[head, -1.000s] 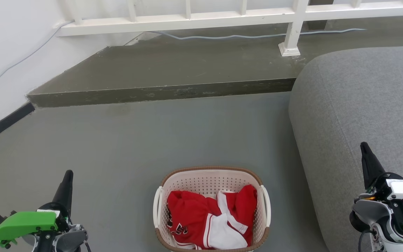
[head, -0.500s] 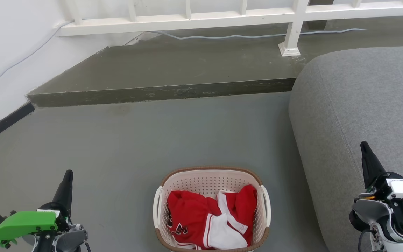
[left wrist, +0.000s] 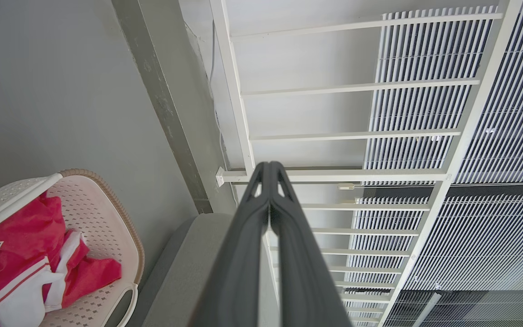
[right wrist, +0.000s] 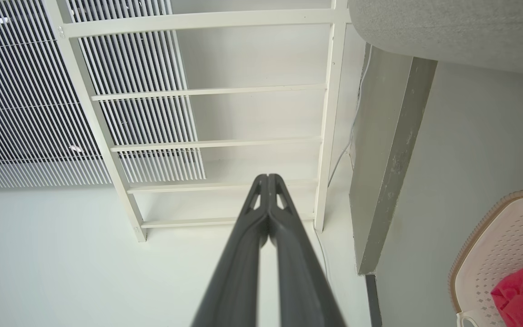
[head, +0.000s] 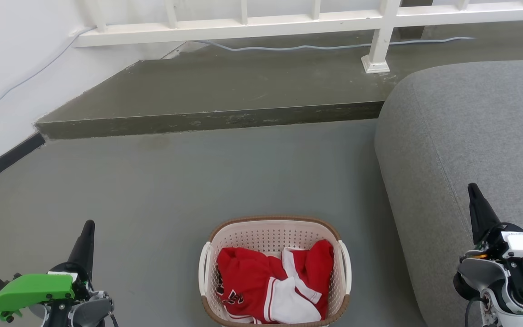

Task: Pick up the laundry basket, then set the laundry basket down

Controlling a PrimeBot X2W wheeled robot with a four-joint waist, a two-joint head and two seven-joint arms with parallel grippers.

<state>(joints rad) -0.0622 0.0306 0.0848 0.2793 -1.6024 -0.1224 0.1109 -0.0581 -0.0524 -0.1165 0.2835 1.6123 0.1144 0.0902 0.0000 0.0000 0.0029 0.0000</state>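
Note:
The laundry basket (head: pixel 270 231) stands on the grey floor at the bottom middle of the head view, cream-white and perforated with a brown rim band and white side handles. Red and white clothes (head: pixel 268 284) lie inside it. My left gripper (head: pixel 88 225) is at the lower left, well clear of the basket, its fingers pressed together and empty. At the lower right my right gripper (head: pixel 471 188) hovers over the sofa's edge, also shut on nothing. The left wrist view has the basket (left wrist: pixel 107 213) at its lower left. In the right wrist view the basket (right wrist: pixel 493 254) sits at the lower right.
A grey sofa (head: pixel 470 131) fills the right side, close to the basket. A raised concrete step (head: pixel 207 120) crosses the floor ahead, with a white railing (head: pixel 288 20) and a cable behind it. A white wall (head: pixel 2 68) with a dark skirting runs along the left.

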